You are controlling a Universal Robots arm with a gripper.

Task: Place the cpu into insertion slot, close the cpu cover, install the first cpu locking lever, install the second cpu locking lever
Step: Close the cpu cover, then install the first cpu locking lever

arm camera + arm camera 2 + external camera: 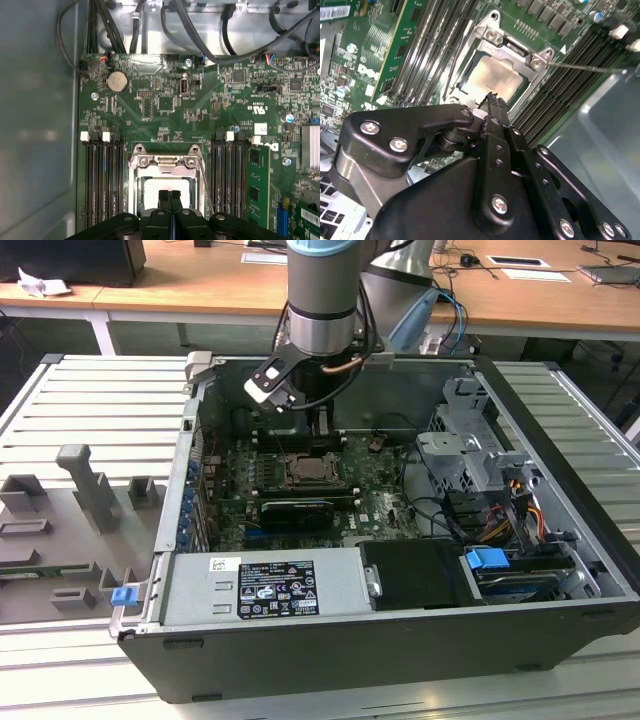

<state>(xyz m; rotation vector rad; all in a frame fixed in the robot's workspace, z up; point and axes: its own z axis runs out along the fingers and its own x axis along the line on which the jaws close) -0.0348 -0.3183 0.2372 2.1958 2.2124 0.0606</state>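
End effector [170,196]: black fingers pinched together, empty, likely a narrow pushing tip | small square pale-metal cpu [492,75]: seated directly beneath it | thin silvery square-frame cpu cover [162,161]: down around the chip | thin wire locking lever [585,67]: just beside, looks unlatched

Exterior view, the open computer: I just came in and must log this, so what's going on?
A robot arm reaches into the open computer case. Its gripper, fingers shut, hangs just above the cpu, which lies in the insertion slot with the cpu cover down around it. One thin locking lever sticks out sideways, apparently unlatched.
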